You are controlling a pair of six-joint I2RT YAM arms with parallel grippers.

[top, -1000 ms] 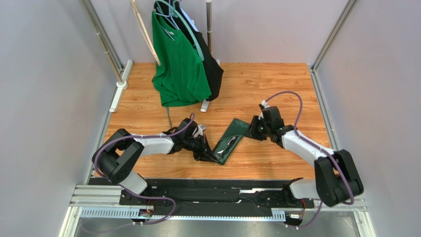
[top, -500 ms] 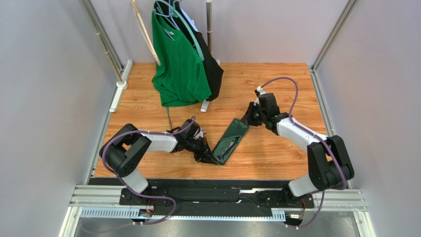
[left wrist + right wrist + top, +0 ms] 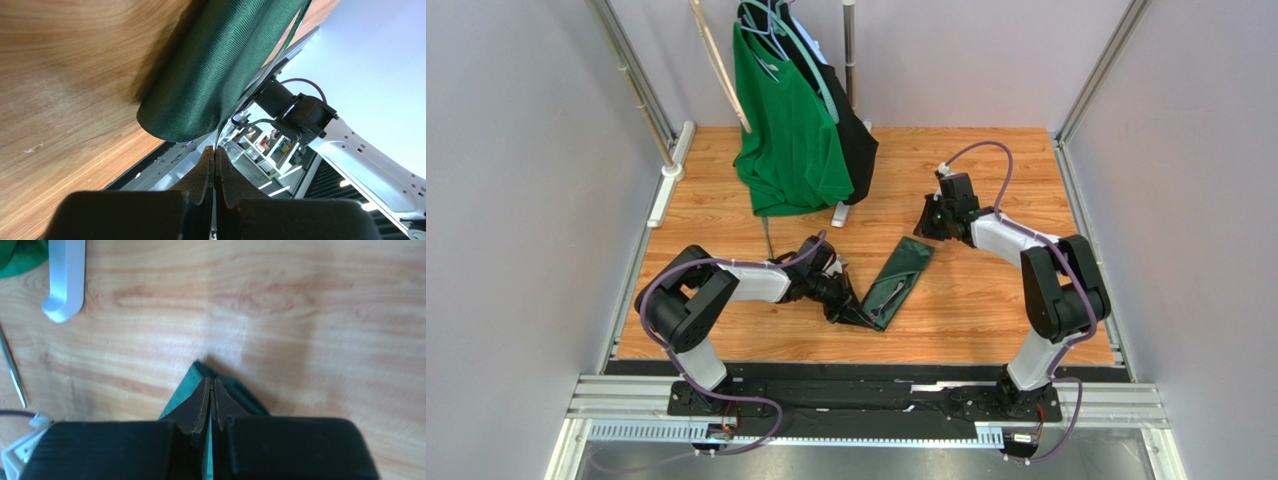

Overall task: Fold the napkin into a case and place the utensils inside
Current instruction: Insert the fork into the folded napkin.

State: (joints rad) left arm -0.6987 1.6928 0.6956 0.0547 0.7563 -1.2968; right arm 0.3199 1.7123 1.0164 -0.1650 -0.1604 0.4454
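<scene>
Wooden tabletop point(image 3: 986, 300), grey walls point(image 3: 526, 200); left hand point(image 3: 854, 318) clamped on one napkin end, right hand point(image 3: 924, 234) just above the other.

A robot lab's test cell: a wooden tabletop point(image 3: 986, 170) boxed in by plain grey panels point(image 3: 516, 200) and aluminium posts point(image 3: 631, 80); a left arm point(image 3: 746, 285) and right arm point(image 3: 1011, 240) bolted to a black rail point(image 3: 866, 395) at its near edge; a slotted cable duct point(image 3: 641, 430) below; a clothes rack point(image 3: 849, 50) at the far edge.

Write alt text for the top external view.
Two arms are at opposite ends of a folded green napkin on a wooden table: the left gripper pinches the near end, the right gripper is just above the far end. A silver utensil shows in its fold; a green T-shirt hangs behind.
</scene>
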